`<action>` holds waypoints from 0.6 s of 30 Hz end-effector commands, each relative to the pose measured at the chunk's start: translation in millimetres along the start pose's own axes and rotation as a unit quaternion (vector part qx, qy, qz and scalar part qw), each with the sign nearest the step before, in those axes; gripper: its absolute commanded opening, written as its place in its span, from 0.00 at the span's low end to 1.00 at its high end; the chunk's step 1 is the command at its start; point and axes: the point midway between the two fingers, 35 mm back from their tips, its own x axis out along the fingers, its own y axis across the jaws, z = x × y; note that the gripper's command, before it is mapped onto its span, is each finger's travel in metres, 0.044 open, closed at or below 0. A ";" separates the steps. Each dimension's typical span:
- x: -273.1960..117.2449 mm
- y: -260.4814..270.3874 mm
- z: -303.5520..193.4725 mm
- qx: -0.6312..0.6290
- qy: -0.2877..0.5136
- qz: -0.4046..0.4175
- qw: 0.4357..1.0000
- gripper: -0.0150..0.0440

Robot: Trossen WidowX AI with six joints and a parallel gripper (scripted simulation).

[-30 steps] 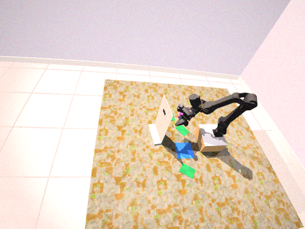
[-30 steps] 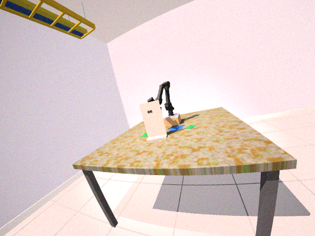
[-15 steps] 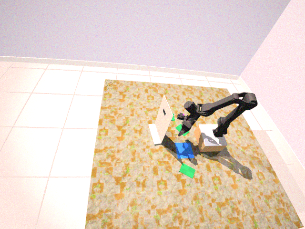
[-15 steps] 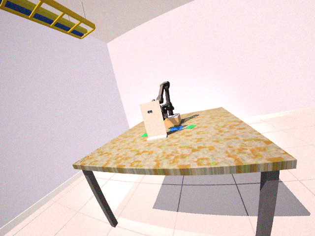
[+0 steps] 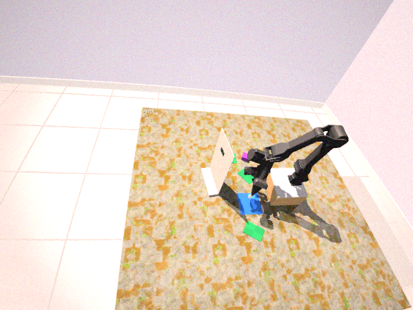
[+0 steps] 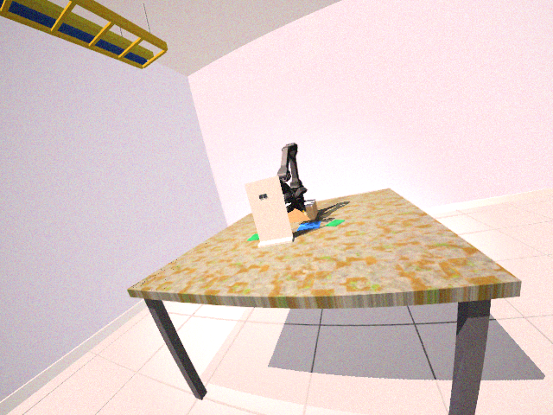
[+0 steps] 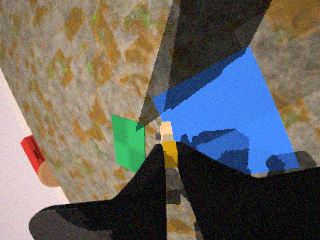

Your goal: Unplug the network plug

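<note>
My gripper [image 5: 253, 193] [image 7: 168, 149] is shut on the plug [image 5: 250, 196] [image 7: 170, 154], a small yellow and cream piece that sticks out past the fingertips. The fingers point down. In the top view the plug shows over the far edge of the flat blue square [image 5: 245, 206] [image 6: 308, 226] [image 7: 225, 100]; its height above the table is hard to tell. In the wrist view it shows beside the square's left corner. The upright cream panel [image 5: 220, 168] [image 6: 270, 216] stands apart from the gripper, with a dark socket part [image 5: 222, 151] [image 6: 263, 196] high on it.
Several flat green patches lie around, one [image 5: 253, 231] [image 6: 335, 222] towards the near side, another [image 5: 246, 175] beyond the blue square. A purple cube [image 5: 244, 156] is near the arm. The arm stands on a box [image 5: 287, 199] [image 6: 311, 209]. The panel has a white foot [image 5: 209, 181] [image 6: 275, 242].
</note>
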 end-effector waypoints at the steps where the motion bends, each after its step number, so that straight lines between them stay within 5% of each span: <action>1: 4.1 -3.7 -15.1 -0.029 0.036 -0.028 0.999 0.25; 18: 14.3 -11.1 -14.6 -0.030 0.038 -0.029 0.998 0.25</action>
